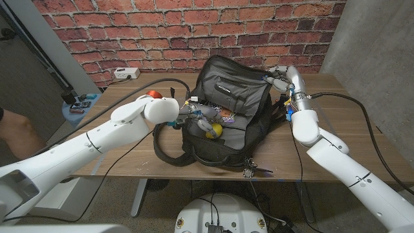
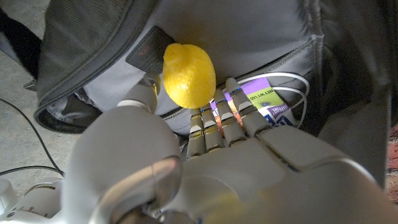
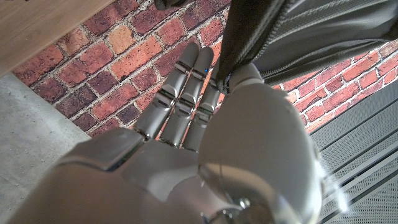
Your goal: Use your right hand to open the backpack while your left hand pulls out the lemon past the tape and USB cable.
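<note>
Yellow lemon in left hand

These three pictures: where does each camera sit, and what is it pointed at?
Head view: from the robot's head, down over both arms at the open dark grey fabric backpack.
Left wrist view: along the left hand, which holds the yellow lemon.
Right wrist view: along the right hand, which grips the flap.
All three show the backpack.
</note>
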`<state>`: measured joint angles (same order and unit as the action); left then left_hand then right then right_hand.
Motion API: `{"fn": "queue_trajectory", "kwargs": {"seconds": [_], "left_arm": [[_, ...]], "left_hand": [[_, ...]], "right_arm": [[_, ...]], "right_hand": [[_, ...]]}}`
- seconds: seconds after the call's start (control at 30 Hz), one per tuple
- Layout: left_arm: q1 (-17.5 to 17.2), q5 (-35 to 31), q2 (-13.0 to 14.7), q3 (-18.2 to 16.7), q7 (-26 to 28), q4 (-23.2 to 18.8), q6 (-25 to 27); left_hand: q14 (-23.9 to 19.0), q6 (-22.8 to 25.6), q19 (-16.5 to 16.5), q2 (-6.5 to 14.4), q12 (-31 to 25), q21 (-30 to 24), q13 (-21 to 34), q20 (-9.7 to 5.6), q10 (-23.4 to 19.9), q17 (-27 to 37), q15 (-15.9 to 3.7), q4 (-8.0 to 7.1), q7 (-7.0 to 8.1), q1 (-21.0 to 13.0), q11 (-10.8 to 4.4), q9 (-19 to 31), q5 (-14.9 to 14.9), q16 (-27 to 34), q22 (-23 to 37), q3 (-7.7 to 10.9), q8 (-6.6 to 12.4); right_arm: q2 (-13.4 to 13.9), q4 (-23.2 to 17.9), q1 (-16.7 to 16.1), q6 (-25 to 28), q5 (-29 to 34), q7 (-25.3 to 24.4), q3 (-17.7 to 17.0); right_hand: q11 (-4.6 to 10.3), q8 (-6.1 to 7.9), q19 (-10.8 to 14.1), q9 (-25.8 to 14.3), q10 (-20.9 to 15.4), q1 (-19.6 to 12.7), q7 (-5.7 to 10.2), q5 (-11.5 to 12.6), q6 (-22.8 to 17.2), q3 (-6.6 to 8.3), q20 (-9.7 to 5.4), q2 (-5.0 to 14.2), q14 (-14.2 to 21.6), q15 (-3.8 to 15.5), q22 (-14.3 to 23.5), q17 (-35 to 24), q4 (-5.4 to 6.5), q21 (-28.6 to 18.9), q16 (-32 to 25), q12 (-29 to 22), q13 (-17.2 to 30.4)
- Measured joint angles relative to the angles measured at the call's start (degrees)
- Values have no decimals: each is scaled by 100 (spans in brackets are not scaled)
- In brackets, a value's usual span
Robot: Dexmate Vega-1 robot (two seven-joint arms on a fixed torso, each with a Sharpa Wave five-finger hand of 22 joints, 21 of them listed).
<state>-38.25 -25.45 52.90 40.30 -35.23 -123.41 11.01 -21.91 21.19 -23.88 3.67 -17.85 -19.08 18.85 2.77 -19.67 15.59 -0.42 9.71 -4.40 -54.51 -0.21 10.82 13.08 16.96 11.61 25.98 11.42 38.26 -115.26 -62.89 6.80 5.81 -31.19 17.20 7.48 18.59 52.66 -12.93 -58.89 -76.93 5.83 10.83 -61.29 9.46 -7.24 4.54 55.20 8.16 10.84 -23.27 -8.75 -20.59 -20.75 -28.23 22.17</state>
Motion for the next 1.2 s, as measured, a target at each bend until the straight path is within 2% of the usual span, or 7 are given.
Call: {"fn": "queue_trajectory", "kwargs": {"seconds": [0.33, 0.53, 0.7, 0.87, 0.93, 1.2], "left_arm": [[-77, -177, -46, 45, 149, 70, -29], [-181, -260, -85, 49, 312, 114, -54], [-269, -322, -101, 13, 487, 123, -76], [-331, -380, -117, -23, 607, 132, -82], [-356, -402, -121, -39, 656, 135, -82], [-390, -395, -128, -112, 689, 111, -28]], "left_hand": [[-189, 175, -124, -104, -159, -66, 98, -61, -134, 80, -81, 25, 53, -105, -33, 0, 50, 129, 28, -25, 29], [-667, 622, -493, -81, -479, -262, 269, -149, -487, 265, -210, 62, 93, -448, -84, 10, 93, 446, 54, -97, 122], [-1005, 1061, -780, -160, -805, -442, 415, -210, -758, 453, -307, 63, 117, -637, -145, 74, 156, 732, 80, -191, 218], [-1006, 1157, -809, -207, -933, -489, 415, -238, -810, 558, -308, 80, 136, -683, -115, 115, 177, 833, 106, -208, 232], [-1036, 1189, -817, -207, -938, -489, 458, -247, -851, 587, -339, 65, 165, -683, -156, 117, 177, 855, 106, -239, 232], [-1036, 1291, -817, -275, -1063, -532, 459, -247, -851, 679, -339, 48, 167, -751, -156, 155, 199, 926, 121, -271, 260]], "right_arm": [[-4, 11, -45, -32, -41, -22, -25], [-6, 15, -77, -45, -57, -34, -39], [-7, 15, -94, -52, -63, -41, -51], [-9, 19, -101, -58, -77, -43, -53], [-9, 22, -101, -58, -82, -43, -53], [-16, 28, -53, -14, -87, -26, -32]], "right_hand": [[0, 0, 0, 1, 0, -16, 0, 0, 0, -7, 0, 16, 10, -10, 0, 1, 7, 0, 0, 16, 26], [0, 0, 0, 2, 0, -24, 0, -3, 0, -7, 0, 24, 10, -10, 0, -27, 7, 0, 23, 16, 14], [-9, -1, 0, 2, 10, -31, 0, -4, 0, -7, 0, 31, 10, -10, -12, -27, 7, 0, 22, 17, 14], [-10, -35, 0, 2, 10, -31, 0, -4, 0, -7, 0, 31, 10, -10, -19, -26, 7, 0, 22, 17, 14], [-10, -45, 0, 2, 10, -31, 0, -5, 0, -7, 0, 31, 10, -10, -19, -26, 7, 0, 22, 17, 17], [-10, -45, 0, 2, 10, -30, 0, -8, 0, -27, 0, 30, 10, -10, -19, -26, 27, -42, 22, 17, 15]]}}
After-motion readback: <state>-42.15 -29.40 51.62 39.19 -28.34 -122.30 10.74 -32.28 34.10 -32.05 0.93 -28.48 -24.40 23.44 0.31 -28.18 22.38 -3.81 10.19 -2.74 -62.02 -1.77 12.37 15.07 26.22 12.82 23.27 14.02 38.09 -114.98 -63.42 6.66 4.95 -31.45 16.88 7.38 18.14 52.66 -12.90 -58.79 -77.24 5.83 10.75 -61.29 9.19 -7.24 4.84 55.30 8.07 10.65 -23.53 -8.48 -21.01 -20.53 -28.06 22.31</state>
